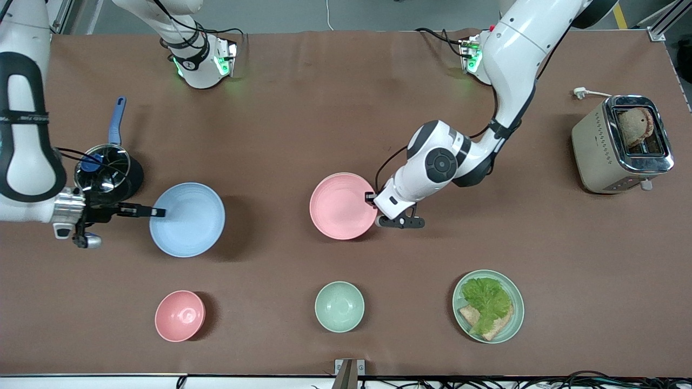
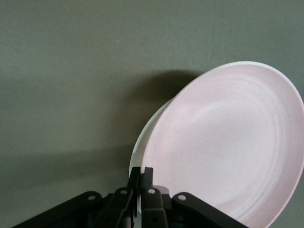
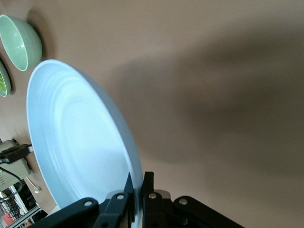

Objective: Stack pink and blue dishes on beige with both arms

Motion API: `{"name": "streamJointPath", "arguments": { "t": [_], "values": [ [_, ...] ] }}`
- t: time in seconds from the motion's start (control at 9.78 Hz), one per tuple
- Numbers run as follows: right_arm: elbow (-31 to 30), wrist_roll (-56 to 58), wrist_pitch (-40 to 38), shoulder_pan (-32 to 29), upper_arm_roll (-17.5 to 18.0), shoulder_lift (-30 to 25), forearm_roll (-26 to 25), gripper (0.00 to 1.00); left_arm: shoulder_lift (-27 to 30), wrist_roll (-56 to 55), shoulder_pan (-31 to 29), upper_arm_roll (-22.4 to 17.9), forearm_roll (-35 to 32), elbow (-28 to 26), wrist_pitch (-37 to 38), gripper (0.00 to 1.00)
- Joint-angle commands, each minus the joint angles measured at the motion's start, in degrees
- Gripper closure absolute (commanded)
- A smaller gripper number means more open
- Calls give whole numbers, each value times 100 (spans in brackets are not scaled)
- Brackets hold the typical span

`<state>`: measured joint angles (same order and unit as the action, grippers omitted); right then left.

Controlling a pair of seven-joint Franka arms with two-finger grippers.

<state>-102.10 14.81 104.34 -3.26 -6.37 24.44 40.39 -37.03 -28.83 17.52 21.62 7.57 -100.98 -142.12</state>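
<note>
I've got the left gripper [image 1: 372, 198] fingers pinching the pink plate's [image 1: 340, 205] rim over the beige plate [image 2: 137, 156] mid-counter, the right gripper [image 1: 157, 212] clamping the blue plate [image 1: 189, 219] aloft near the pan end, both stiff, light, slick, so rim grips stay deep.

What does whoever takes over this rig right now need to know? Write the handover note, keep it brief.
Left gripper: shut on the rim of the pink plate, which is tilted over the beige plate at mid-table; only a sliver of beige shows beneath it.
Right gripper: shut on the rim of the blue plate, held up over the table toward the right arm's end, beside the pot.
Done: both plates picked up, pink brought over beige.
Left: set pink flat on beige and release, then carry blue over and stack it on pink.
</note>
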Motion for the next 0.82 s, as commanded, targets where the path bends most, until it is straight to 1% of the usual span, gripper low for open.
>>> {"name": "streamJointPath", "arguments": {
  "t": [0.0, 0.1, 0.2, 0.31, 0.41, 0.51, 0.61, 0.72],
  "values": [
    [-546, -687, 610, 543, 91, -438, -66, 100, -68, -132, 41, -79, -359, -237, -219, 99],
    [-774, -1073, 1031, 702, 301, -570, -66, 99, -103, -141, 58, -79, -405, -229, -220, 97],
    [-985, -1468, 1444, 704, 747, -641, -66, 100, -147, -315, 93, -79, -414, -220, -220, 84],
    [-1266, -1916, 2075, 704, 1203, -703, -66, 99, -147, -621, 102, -79, -415, -220, -211, 61],
    [-1538, -2225, 2751, 687, 1713, -703, -57, 99, -121, -772, 111, -79, -441, -202, -202, 1],
    [-1715, -2559, 3124, 686, 2040, -703, -57, 99, -60, -791, 94, -79, -476, -168, -159, 0],
    [-1813, -2875, 3327, 686, 2348, -695, -31, 99, 219, -783, -20, -88, -494, -158, 7, 0],
    [-1857, -3209, 3590, 704, 2655, -660, -31, 99, 588, -774, -151, -175, -572, -45, 548, 0]
  ]
}}
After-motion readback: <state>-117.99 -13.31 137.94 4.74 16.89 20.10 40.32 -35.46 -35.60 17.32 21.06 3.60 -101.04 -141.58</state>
